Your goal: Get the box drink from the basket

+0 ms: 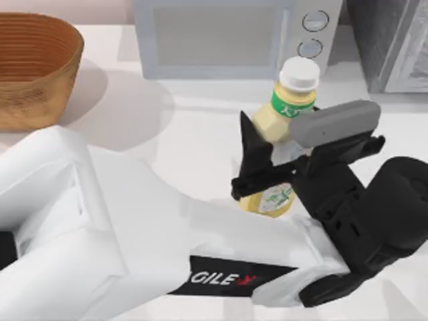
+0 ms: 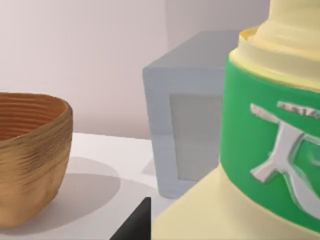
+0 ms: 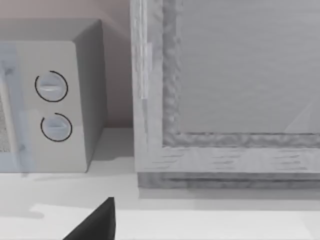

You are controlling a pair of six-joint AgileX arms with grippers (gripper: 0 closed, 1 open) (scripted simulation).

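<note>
Well right of the basket (image 1: 33, 67), before the microwave (image 1: 221, 37), your left gripper (image 1: 271, 167) is gripping the box drink (image 1: 284, 114) clear for carrying; right arm's parked.

A kitchen counter (image 1: 200, 134), given the microwave (image 1: 227, 37)

The left arm (image 1: 134, 227) carries a black band with white letters reading "GILE" and part of a red mark. The box drink (image 1: 284, 134) wears a green label with a white character-like sign, not legible as a word.
</note>
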